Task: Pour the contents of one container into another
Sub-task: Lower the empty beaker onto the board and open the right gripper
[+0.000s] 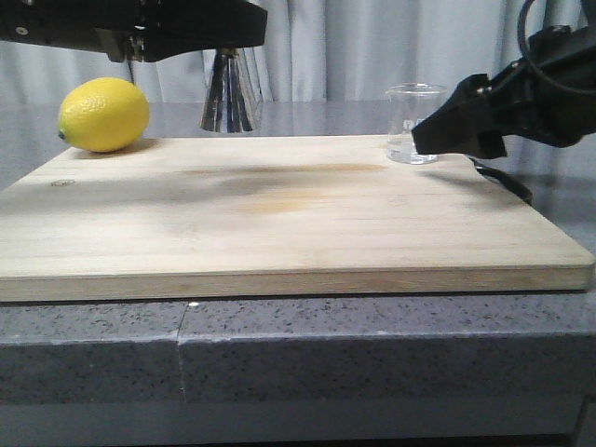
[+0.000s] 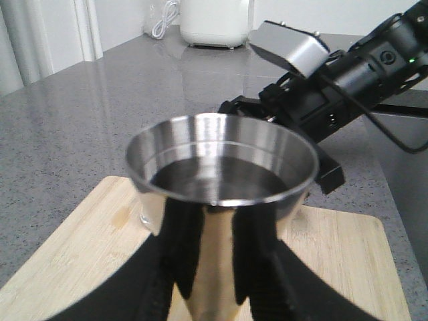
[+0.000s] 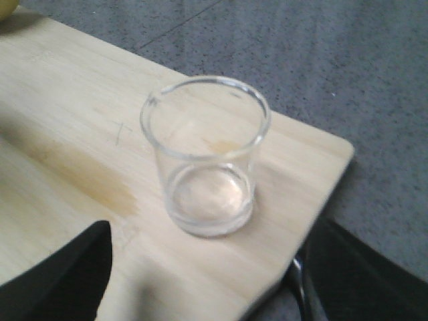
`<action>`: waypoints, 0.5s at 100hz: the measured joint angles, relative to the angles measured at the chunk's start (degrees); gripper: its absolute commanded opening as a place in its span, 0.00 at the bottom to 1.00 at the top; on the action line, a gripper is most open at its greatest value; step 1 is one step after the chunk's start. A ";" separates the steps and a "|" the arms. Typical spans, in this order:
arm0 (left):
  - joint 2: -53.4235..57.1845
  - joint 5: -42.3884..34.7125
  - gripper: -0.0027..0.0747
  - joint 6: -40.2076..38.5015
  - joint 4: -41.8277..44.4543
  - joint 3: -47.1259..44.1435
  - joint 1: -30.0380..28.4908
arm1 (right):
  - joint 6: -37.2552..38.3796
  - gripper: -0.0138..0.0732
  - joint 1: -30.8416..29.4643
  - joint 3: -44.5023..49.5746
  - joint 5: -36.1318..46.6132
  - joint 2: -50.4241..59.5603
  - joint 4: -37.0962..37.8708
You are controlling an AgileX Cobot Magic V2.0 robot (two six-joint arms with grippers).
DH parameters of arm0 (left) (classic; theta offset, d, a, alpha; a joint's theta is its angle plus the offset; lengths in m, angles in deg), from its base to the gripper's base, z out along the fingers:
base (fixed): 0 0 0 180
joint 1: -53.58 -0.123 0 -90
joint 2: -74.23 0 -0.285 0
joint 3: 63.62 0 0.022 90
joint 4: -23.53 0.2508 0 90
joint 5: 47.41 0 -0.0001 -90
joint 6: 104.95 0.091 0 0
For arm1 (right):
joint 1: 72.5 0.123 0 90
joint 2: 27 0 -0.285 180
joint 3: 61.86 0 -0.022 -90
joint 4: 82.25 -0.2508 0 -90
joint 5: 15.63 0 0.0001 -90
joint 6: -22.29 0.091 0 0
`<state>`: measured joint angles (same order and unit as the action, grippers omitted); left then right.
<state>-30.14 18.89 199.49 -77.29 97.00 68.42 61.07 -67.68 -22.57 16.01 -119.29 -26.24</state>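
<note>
- Front view: small clear glass beaker [image 1: 413, 123] standing upright near the far right corner of the pale wooden cutting board [image 1: 279, 223]; tall mirror-polished steel jigger [image 1: 229, 91] at the board's far edge, well apart from the beaker, beside a yellow lemon [image 1: 103, 114].
- Left wrist view: left gripper [image 2: 214, 267] closed on the jigger's waist; dark liquid visible in its upper cup.
- Right wrist view: right gripper [image 3: 200, 281] spread open, the beaker standing between and just ahead of its fingers, untouched; beaker apparently near empty, only a faint film at its base.
- Stage, as judged: jigger already filled, so pouring appears done or nearly done.
</note>
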 measured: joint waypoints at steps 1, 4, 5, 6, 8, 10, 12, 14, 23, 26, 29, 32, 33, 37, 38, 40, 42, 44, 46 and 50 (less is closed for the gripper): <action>0.00 0.00 0.27 0.00 0.00 0.00 0.00 | 0.30 0.79 0.00 0.48 -0.20 0.36 0.00; 0.00 0.00 0.27 0.00 0.00 0.00 0.00 | 0.89 0.79 0.00 1.43 -1.26 2.24 0.00; 0.00 0.00 0.27 0.00 0.00 0.00 0.00 | 1.09 0.79 0.00 1.67 -1.48 2.63 0.00; 0.00 0.00 0.27 0.00 0.00 0.00 0.00 | 1.41 0.79 0.00 2.12 -1.90 3.03 0.00; 0.00 0.00 0.27 0.00 0.00 0.00 0.00 | 2.01 0.78 0.00 2.76 -2.34 4.23 0.00; 0.00 0.00 0.27 0.00 0.00 0.00 0.00 | 2.63 0.78 0.00 3.35 -3.08 5.49 0.00; 0.00 0.00 0.27 0.00 0.00 0.00 0.00 | 3.12 0.78 0.00 3.73 -3.89 6.77 0.00; 0.00 0.00 0.27 0.00 0.00 0.00 0.00 | 3.81 0.78 0.00 4.26 -4.79 8.07 0.00; 0.00 0.00 0.27 0.00 0.00 0.00 0.00 | 5.88 0.78 0.68 6.16 -8.39 13.60 0.00; 0.00 0.00 0.27 0.00 0.00 0.00 0.00 | 6.15 0.78 0.83 6.63 -9.43 15.19 0.00; 0.00 0.00 0.27 0.00 0.00 0.00 0.00 | 6.39 0.78 1.12 7.04 -10.54 16.74 0.00; 0.00 0.00 0.27 0.00 0.00 0.00 0.00 | 6.56 0.78 1.53 7.39 -12.01 18.57 -0.10; 0.00 0.00 0.27 0.00 0.00 0.00 0.00 | 6.75 0.78 1.52 7.51 -12.31 18.93 -0.10; 0.00 0.00 0.27 0.00 0.00 0.00 0.00 | 7.25 0.78 1.95 7.95 -13.96 21.09 -0.10; 0.00 0.00 0.27 0.00 0.00 0.00 0.00 | 7.51 0.78 2.12 7.96 -14.23 21.44 -0.10; 0.00 0.00 0.27 0.00 0.00 0.00 0.00 | 7.58 0.78 2.23 8.12 -14.99 22.43 -0.10; 0.00 0.00 0.27 0.00 0.00 0.00 0.00 | 7.85 0.78 2.37 8.22 -15.70 23.38 -0.10; 0.00 0.00 0.27 0.00 0.00 0.00 0.00 | 7.98 0.78 2.64 8.25 -16.40 24.31 -0.21; 0.00 0.00 0.27 0.00 0.00 0.00 0.00 | 7.96 0.78 2.75 8.36 -17.01 25.19 -0.21; 0.00 0.00 0.27 0.00 0.00 0.00 0.00 | 8.21 0.78 2.86 8.46 -17.84 26.52 -0.21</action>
<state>-30.14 18.89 199.49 -77.29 97.00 68.42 69.28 -64.83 -14.11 -1.82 -92.77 -26.45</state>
